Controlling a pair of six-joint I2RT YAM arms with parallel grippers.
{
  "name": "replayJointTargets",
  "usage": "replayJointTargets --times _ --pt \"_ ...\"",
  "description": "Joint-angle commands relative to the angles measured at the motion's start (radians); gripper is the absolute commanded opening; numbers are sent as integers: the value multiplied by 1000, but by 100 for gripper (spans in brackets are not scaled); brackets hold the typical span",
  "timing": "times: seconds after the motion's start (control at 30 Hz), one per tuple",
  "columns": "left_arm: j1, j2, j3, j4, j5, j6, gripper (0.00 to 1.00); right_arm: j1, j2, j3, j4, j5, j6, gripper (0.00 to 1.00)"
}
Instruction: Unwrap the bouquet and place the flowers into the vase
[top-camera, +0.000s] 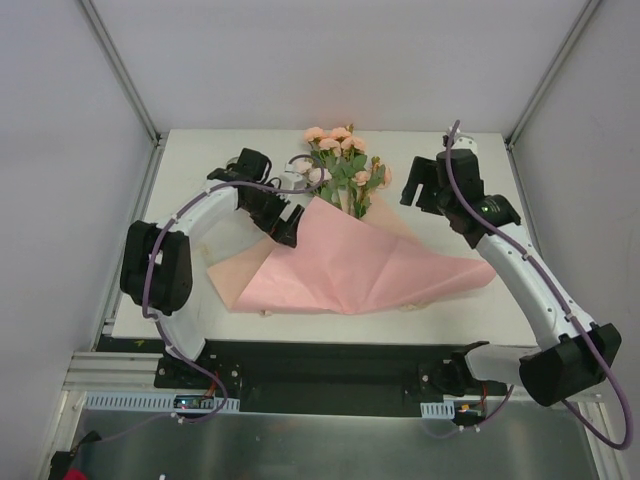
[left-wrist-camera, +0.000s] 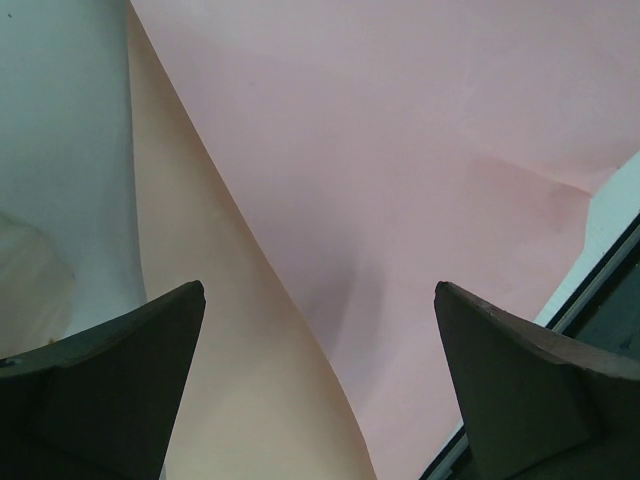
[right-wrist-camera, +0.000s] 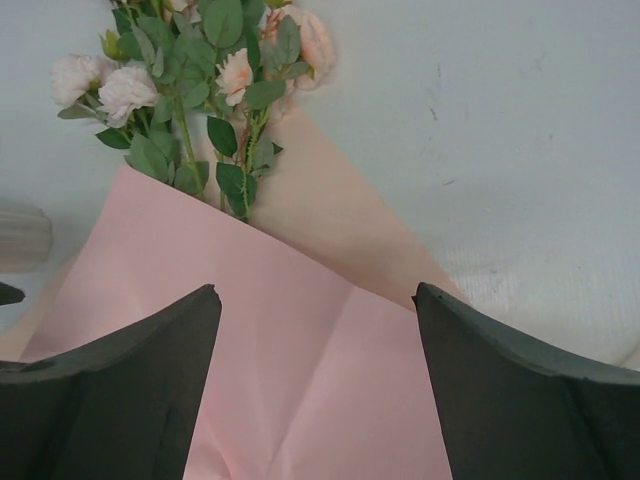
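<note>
Flowers (top-camera: 342, 158) lie at upper centre of the top view, stems tucked into the pink paper (top-camera: 350, 265) spread mid-frame. Left gripper (top-camera: 287, 226) sits at the paper's upper-left edge, jaws wide over the sheet. Right gripper (top-camera: 412, 190) hovers just right of the blooms, jaws wide and empty.

White curved links on left arm (top-camera: 205, 213) and right arm (top-camera: 535, 285), bulky black joint housings (top-camera: 160, 265), purple cables (top-camera: 617, 395) along each. Black left claw (top-camera: 288, 228), right claw (top-camera: 412, 192); dark wedge-shaped fingers (right-wrist-camera: 120, 390). Black bases (top-camera: 455, 378) lower frame.
</note>
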Motion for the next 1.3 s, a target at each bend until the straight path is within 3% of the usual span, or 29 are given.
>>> replayJointTargets --times 0.0,0.1,0.2,0.23,0.37,0.53,0.73,0.83,0.9,0.97,1.27 --pt "-10 64 78 8 -1 14 99 -38 12 83 23 -198 -49 80" --pt "-10 110 112 7 -6 22 99 -44 9 75 26 -226 -53 77" --pt "-15 134 132 -3 17 20 92 -50 -8 48 35 -230 -53 75" --pt "-18 137 135 -7 17 23 81 -57 -14 43 37 -233 -53 74" --pt "-39 139 129 -13 14 25 63 -70 -43 21 55 -246 -44 74" --pt "-54 137 126 -20 10 25 57 -80 -54 20 64 -261 -37 73" --pt "-64 147 128 -24 -10 25 58 -86 -76 5 76 -261 -32 71" --pt "-71 142 128 -27 -29 34 53 -89 -85 -3 79 -262 -30 70" --pt "-79 134 125 -27 -47 40 47 -90 -90 -11 84 -261 -27 70" --pt "-94 125 122 -27 -67 45 34 -92 -97 -21 93 -262 -24 69" --pt "-148 102 115 -24 -177 77 10 -103 -132 -54 109 -261 -17 68"
